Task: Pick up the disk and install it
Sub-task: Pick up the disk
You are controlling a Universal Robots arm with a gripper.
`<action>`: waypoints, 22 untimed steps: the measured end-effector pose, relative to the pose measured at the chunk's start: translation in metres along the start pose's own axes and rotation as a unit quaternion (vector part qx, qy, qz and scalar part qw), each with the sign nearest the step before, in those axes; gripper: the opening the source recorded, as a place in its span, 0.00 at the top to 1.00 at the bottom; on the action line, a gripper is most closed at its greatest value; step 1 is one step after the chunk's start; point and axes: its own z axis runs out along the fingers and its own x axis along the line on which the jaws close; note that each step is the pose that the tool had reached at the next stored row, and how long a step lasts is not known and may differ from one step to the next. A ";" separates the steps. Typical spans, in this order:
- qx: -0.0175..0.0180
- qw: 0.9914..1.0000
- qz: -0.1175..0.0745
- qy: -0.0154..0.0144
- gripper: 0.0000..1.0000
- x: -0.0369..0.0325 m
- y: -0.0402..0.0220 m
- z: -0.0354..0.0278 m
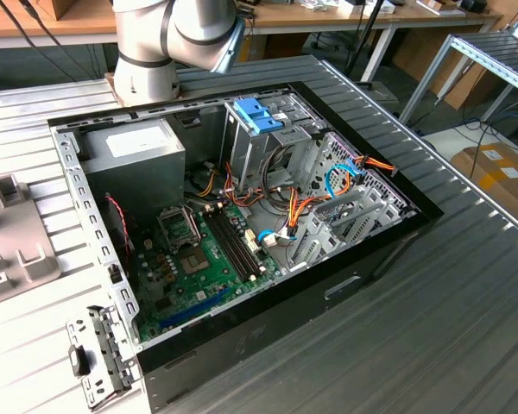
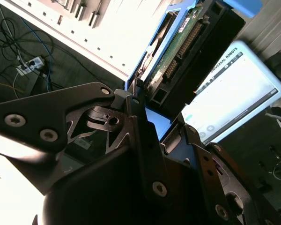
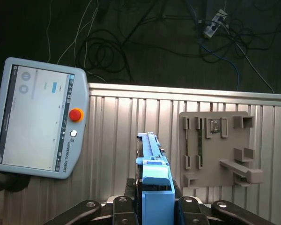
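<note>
The disk [image 3: 152, 154] stands edge-on between my fingers in the first wrist view, with its bright blue tab [image 3: 155, 180] nearest the camera. In the second wrist view the disk [image 2: 185, 44] shows its green circuit board, dark body and blue side rail. My gripper [image 3: 155, 199] is shut on the disk, one black finger [image 2: 133, 110] pressed against each side. It holds the disk in the air above a ribbed metal table [image 3: 117, 117]. In the exterior view the arm [image 1: 177, 39] rises behind the open computer case [image 1: 328, 285].
A teach pendant [image 3: 37, 124] and a grey fixture plate [image 3: 218, 145] lie on the ribbed table below the disk. Inside the case are a grey power-supply box [image 1: 134, 151], a green motherboard [image 1: 207, 259], bundled cables [image 1: 298, 207] and a drive cage with a light-blue latch [image 1: 257, 115].
</note>
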 end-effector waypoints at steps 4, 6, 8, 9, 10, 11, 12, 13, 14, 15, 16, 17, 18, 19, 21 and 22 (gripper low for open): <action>0.000 1.000 0.000 0.000 0.63 0.0027 -0.0004 0.0000; 0.000 1.000 0.000 0.000 0.63 0.0037 -0.0006 -0.0001; 0.000 1.000 0.000 0.000 0.63 0.0047 -0.0007 -0.0001; 0.000 1.000 0.000 0.000 0.63 0.0051 -0.0008 -0.0002; 0.000 1.000 0.000 0.000 0.63 0.0055 -0.0009 -0.0001; 0.000 1.000 0.000 0.000 0.63 0.0059 -0.0009 -0.0002; 0.000 1.000 0.000 0.000 0.63 0.0062 -0.0010 -0.0002; 0.000 1.000 0.000 0.000 0.63 0.0071 -0.0012 -0.0002; 0.000 1.000 0.000 0.000 0.63 0.0075 -0.0012 -0.0002; 0.000 1.000 0.000 0.000 0.63 0.0079 -0.0013 -0.0003; 0.000 1.000 0.000 0.000 0.63 0.0083 -0.0014 -0.0003; 0.000 1.000 0.000 0.000 0.63 0.0088 -0.0015 -0.0003; 0.000 1.000 0.000 0.000 0.63 0.0093 -0.0015 -0.0003; 0.000 1.000 0.000 0.000 0.63 0.0097 -0.0016 -0.0003; 0.000 1.000 0.000 0.000 0.63 0.0107 -0.0018 -0.0004; 0.000 1.000 0.000 0.000 0.63 0.0111 -0.0018 -0.0004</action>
